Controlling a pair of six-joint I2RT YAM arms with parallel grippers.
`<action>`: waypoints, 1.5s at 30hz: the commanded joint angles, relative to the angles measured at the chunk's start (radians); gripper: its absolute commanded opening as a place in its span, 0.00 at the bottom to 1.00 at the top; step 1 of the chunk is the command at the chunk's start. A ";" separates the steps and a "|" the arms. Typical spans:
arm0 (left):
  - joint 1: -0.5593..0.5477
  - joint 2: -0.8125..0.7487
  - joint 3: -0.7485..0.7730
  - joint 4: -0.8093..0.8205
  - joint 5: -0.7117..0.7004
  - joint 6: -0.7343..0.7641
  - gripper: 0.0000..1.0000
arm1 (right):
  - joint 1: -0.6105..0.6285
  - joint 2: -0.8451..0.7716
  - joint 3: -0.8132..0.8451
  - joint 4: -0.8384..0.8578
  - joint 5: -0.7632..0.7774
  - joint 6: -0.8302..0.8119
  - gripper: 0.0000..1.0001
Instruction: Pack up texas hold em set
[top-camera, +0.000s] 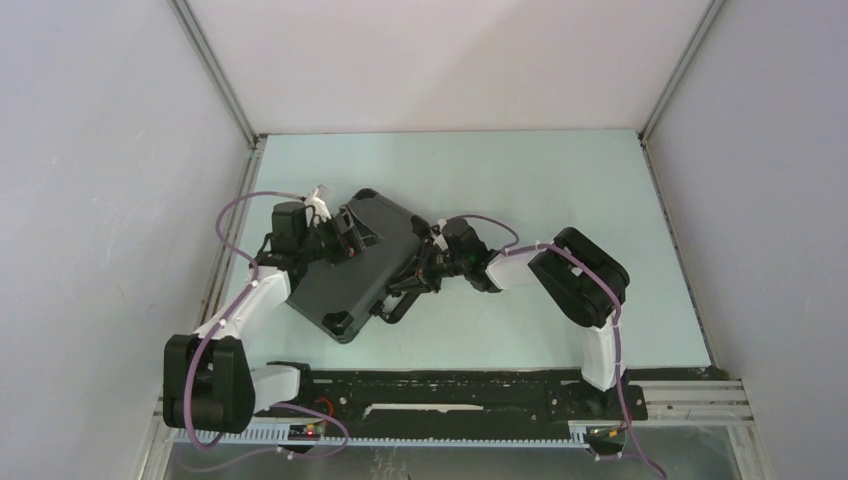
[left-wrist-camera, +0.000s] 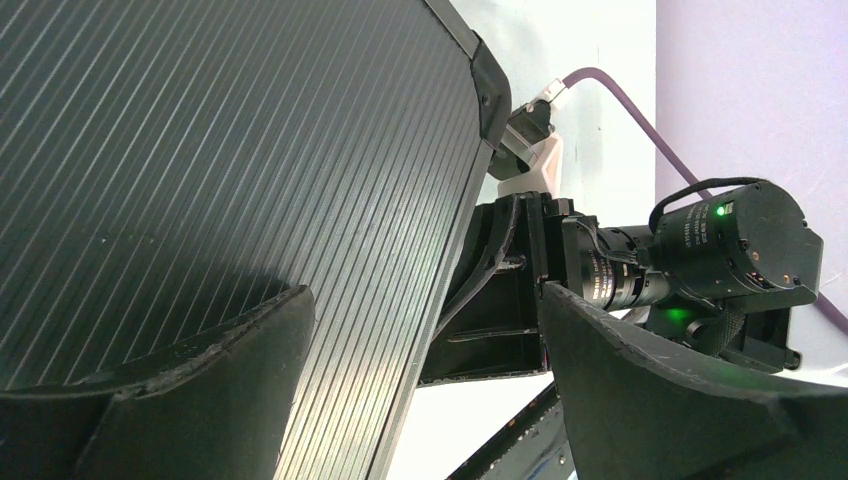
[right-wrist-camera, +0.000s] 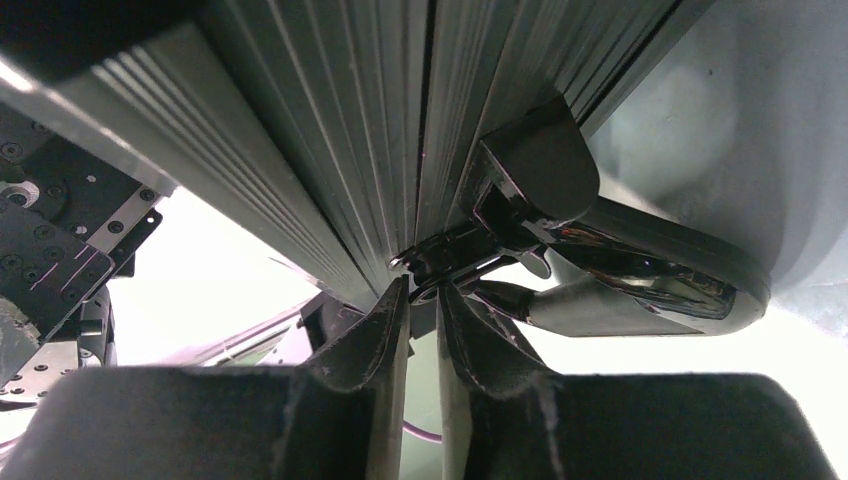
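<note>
With the case (top-camera: 352, 268) lying closed on the table (top-camera: 560, 180), latching was judged in hand: the left gripper (left-wrist-camera: 424, 298) stood wide apart over its lid, the right gripper (right-wrist-camera: 424, 292) almost together, empty, at the latch (right-wrist-camera: 452, 256), which next required pressing home.

Top external camera: fixed above and behind the arm bases, angled down and forward, at long range. It covers the worktop (top-camera: 520, 170) from near edge to far edge

Left wrist camera: close range. It looks past the left gripper (left-wrist-camera: 425, 290) across the ribbed lid of the briefcase (left-wrist-camera: 230, 180) toward the right arm's wrist (left-wrist-camera: 720, 250)

Right wrist camera: very close. It looks past the right gripper (right-wrist-camera: 422, 288) at the briefcase seam and handle (right-wrist-camera: 650, 290)

All three views share the briefcase. The top and left wrist views also share the right arm's wrist
</note>
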 joint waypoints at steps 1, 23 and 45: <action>0.006 0.058 -0.079 -0.228 -0.100 0.030 0.93 | -0.003 -0.033 0.087 0.159 0.063 -0.028 0.25; 0.016 0.055 -0.083 -0.219 -0.083 0.027 0.94 | 0.006 -0.119 0.088 0.151 0.174 0.069 0.39; 0.016 0.053 -0.094 -0.215 -0.085 0.021 0.93 | 0.035 -0.184 0.193 0.002 0.227 -0.022 0.34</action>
